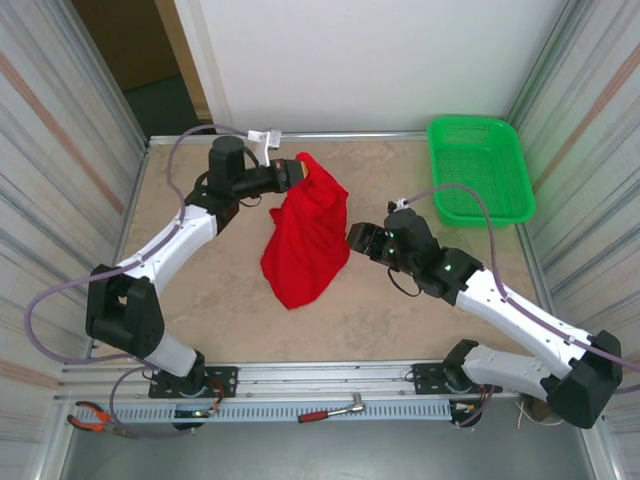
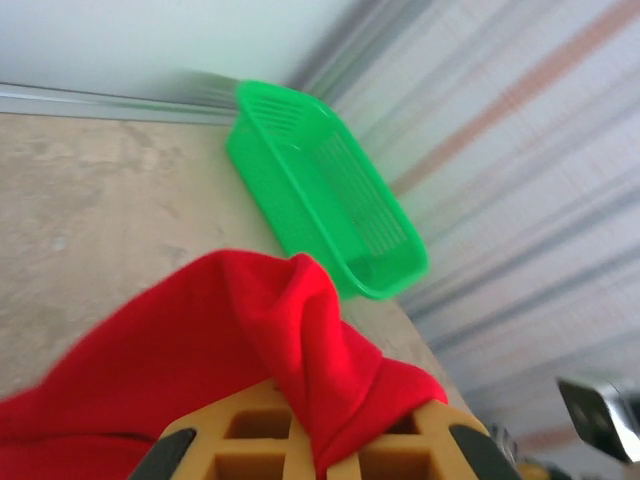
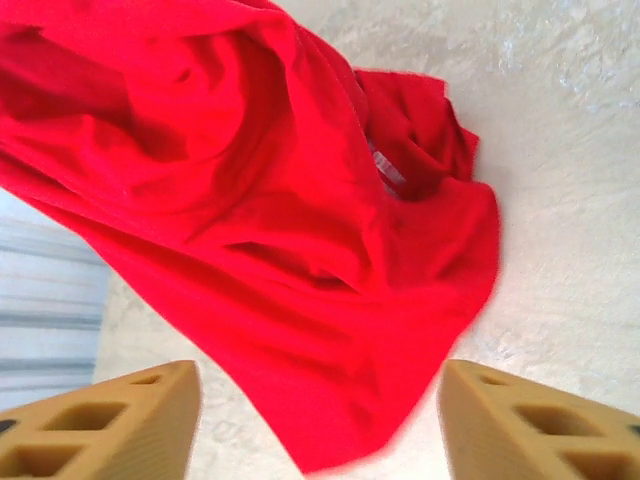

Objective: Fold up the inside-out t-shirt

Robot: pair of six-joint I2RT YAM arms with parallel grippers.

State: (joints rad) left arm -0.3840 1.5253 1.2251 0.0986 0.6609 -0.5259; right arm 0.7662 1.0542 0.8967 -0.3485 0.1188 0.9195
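The left claw (image 1: pixel 291 175) pinches the top of the red t-shirt (image 1: pixel 305 235) and holds it up near the far edge of the table (image 1: pixel 200 290); the cloth hangs down (its lower part lies near the table's middle). The right claw (image 1: pixel 356 239) is spread, just beside the shirt, gripping nothing. A green basket (image 1: pixel 480 170) sits in the far right corner.

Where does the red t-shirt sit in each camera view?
Top external: t-shirt centre, held up by the left gripper.
Left wrist: t-shirt bottom, pinched between the fingers.
Right wrist: t-shirt upper and centre, above the open fingers.
Shared landmark: beige table.
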